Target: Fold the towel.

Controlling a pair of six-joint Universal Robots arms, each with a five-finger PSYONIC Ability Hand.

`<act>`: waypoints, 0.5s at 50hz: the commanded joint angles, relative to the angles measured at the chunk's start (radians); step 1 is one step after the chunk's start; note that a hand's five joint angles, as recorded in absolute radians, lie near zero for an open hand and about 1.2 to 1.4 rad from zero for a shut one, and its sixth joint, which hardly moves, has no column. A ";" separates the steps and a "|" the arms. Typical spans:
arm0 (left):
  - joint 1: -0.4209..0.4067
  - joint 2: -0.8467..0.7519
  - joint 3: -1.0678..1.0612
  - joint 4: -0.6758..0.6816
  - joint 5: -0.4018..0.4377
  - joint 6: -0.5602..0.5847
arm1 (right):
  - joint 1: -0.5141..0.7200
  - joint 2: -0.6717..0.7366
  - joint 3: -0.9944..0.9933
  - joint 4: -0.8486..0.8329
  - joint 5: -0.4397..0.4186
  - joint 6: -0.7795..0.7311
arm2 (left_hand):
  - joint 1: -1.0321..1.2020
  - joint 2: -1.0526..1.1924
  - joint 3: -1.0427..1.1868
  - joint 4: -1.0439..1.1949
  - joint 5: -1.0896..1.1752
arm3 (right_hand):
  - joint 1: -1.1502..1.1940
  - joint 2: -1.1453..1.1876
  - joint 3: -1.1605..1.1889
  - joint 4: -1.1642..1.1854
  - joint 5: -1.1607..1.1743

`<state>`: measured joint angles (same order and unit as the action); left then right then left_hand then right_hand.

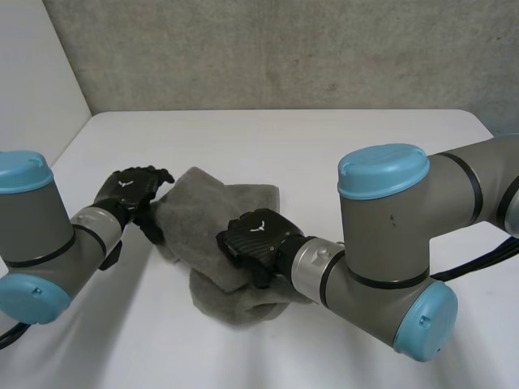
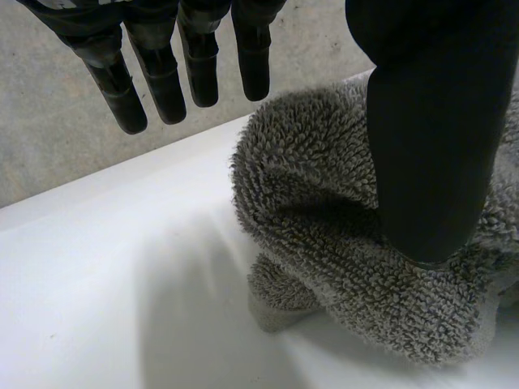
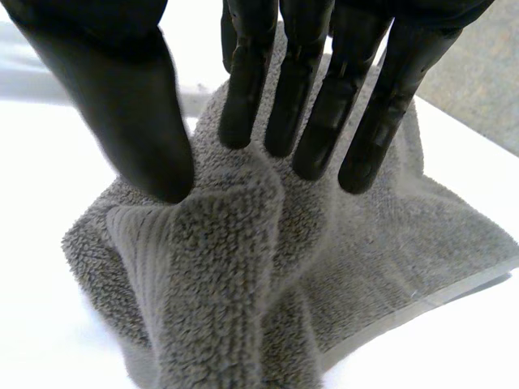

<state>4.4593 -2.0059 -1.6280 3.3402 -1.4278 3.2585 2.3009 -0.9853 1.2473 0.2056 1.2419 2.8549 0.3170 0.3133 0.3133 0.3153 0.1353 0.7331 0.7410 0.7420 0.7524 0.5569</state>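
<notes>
- i am seeing the grey towel (image 1: 212, 212) lying crumpled in a loose heap near the middle of the white table (image 1: 340, 146), between the two hands.
- my left hand (image 1: 134, 188) is sitting at the towel's left edge. in the left wrist view its fingers (image 2: 166, 77) are hanging straight and spread above bare table, clear of the cloth, while its thumb (image 2: 430, 138) is pressing down on a thick fold. nothing is being gripped on this side.
- my right hand (image 1: 255, 239) is resting on the near part of the heap, towards its middle.
- in the right wrist view its fingers (image 3: 324, 105) are reaching out nearly straight with their tips on the cloth. its thumb (image 3: 130, 105) is touching a raised ridge of towel, which is bunching up between the thumb and the nearest finger, but this hand has not closed on the towel.
- one hemmed edge is lying flat on the table beyond the right hand's fingertips.
</notes>
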 commanded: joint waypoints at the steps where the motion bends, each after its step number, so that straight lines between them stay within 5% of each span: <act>1: -0.001 -0.030 0.014 0.010 0.000 0.001 | 0.000 0.036 -0.002 -0.005 0.004 0.092 | 0.020 0.024 0.024 0.022 0.027 | -0.263 -0.271 -0.272 -0.282 -0.261; 16: -0.005 -0.122 0.074 0.007 -0.002 0.129 | 0.003 0.077 0.043 -0.143 0.154 0.133 | 0.181 0.185 0.185 0.183 0.188 | -0.202 -0.210 -0.211 -0.221 -0.200; 21: -0.008 -0.133 0.085 0.007 0.000 0.132 | 0.003 0.085 0.047 -0.152 0.159 0.126 | 0.445 0.449 0.449 0.447 0.453 | 0.148 0.140 0.139 0.128 0.149; 25: -0.015 -0.129 0.088 0.001 0.001 0.133 | 0.000 0.076 0.046 -0.150 0.159 0.121 | 0.674 0.677 0.677 0.675 0.681 | 0.648 0.640 0.639 0.629 0.650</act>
<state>4.4521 -2.1371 -1.5444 3.3466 -1.4286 3.3919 2.3040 -0.9023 1.2943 0.0542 1.4022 2.9835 0.6807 0.6837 0.6834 0.6784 0.5025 1.0292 1.0196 1.0130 1.0133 0.8412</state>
